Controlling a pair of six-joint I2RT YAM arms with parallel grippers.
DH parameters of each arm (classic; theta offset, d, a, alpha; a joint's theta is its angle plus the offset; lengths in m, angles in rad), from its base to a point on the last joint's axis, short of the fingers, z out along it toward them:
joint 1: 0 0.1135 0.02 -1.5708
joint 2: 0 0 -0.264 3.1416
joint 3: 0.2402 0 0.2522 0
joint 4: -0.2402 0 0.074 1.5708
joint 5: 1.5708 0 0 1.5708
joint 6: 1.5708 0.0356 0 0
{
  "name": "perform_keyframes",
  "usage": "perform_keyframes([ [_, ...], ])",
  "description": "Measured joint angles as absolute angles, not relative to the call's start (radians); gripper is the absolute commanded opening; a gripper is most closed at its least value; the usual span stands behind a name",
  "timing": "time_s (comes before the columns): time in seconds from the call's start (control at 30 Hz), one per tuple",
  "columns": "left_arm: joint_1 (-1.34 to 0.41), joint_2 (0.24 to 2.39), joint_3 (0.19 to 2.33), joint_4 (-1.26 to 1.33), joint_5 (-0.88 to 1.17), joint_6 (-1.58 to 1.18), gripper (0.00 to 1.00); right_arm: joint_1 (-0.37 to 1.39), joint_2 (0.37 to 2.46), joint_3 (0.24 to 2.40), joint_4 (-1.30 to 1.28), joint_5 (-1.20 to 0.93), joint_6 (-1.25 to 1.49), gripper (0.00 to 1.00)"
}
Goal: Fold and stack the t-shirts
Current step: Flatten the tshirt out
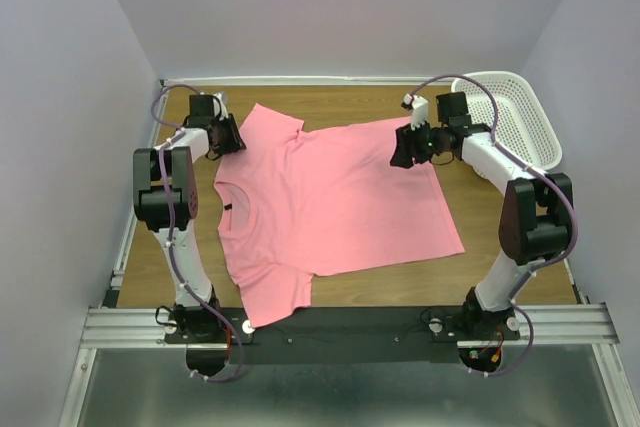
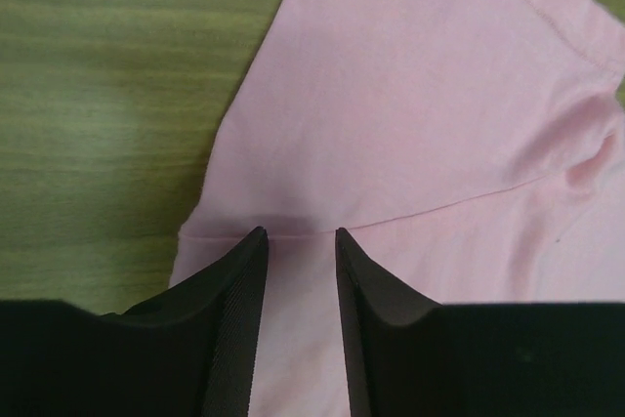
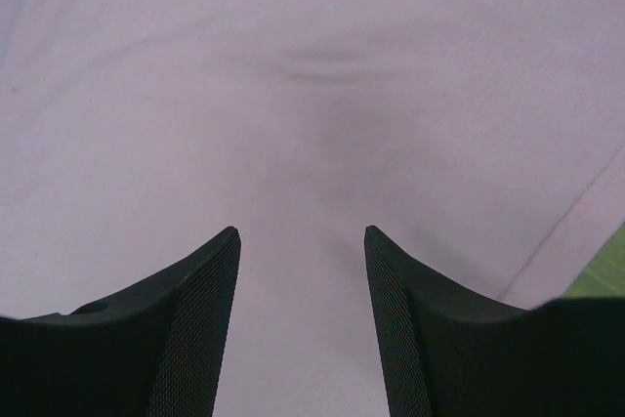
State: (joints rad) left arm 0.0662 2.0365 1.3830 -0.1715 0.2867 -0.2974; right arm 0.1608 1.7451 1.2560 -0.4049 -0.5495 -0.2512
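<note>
The salmon-pink short-sleeved cloth t-shirt (image 1: 330,197) is laid flat, long axis left-right, collar leftward; its far sleeve is straddled by the left gripper (image 2: 299,233), jaws narrowly apart; its far hem by the right gripper (image 3: 301,231), jaws wide.

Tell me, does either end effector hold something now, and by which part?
Nothing is held: left end effector and right end effector stand open over the flat pink t-shirt.

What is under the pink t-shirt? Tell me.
The t-shirt lies flat on the wooden table, bare wood showing around it. Anything beneath the cloth is hidden.
</note>
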Motion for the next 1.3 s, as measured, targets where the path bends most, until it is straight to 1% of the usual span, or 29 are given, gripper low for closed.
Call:
perform_keyframes([
  [0.13,0.075,2.056,1.368,-0.165,0.300,-0.307,0.35,0.155,1.749,1.256,-0.405,-0.548,-0.251,0.61],
  [0.3,0.121,1.998,1.273,-0.128,0.311,-0.335,0.35,0.134,1.750,1.256,-0.405,-0.547,-0.243,0.61],
  [0.43,0.203,1.925,1.176,-0.130,0.311,-0.346,0.36,0.115,1.754,1.256,-0.405,-0.547,-0.234,0.61],
  [0.47,0.224,1.910,1.159,-0.131,0.311,-0.345,0.38,0.111,1.755,1.256,-0.405,-0.547,-0.234,0.61],
  [0.5,0.242,1.897,1.143,-0.131,0.311,-0.344,0.45,0.109,1.756,1.256,-0.405,-0.548,-0.233,0.61],
  [0.53,0.260,1.880,1.125,-0.134,0.313,-0.342,0.48,0.108,1.757,1.256,-0.405,-0.548,-0.232,0.61],
  [0.57,0.270,1.869,1.115,-0.136,0.315,-0.339,0.54,0.106,1.757,1.256,-0.405,-0.548,-0.232,0.61],
  [0.6,0.281,1.854,1.104,-0.137,0.324,-0.341,0.56,0.105,1.757,1.256,-0.405,-0.552,-0.232,0.61],
  [0.7,0.282,1.799,1.095,-0.140,0.353,-0.345,0.62,0.104,1.757,1.255,-0.406,-0.589,-0.237,0.62],
  [0.8,0.277,1.750,1.116,-0.122,0.361,-0.351,0.63,0.104,1.757,1.255,-0.407,-0.631,-0.244,0.62],
  [0.93,0.275,1.792,1.276,-0.115,0.370,-0.347,0.60,0.104,1.757,1.255,-0.412,-0.678,-0.258,0.62],
  [1.1,0.274,2.024,1.585,-0.145,0.372,-0.290,0.58,0.104,1.756,1.254,-0.418,-0.722,-0.271,0.62],
  [1.3,0.265,2.257,1.832,-0.300,0.352,-0.204,0.58,0.104,1.757,1.254,-0.442,-0.772,-0.290,0.62],
])
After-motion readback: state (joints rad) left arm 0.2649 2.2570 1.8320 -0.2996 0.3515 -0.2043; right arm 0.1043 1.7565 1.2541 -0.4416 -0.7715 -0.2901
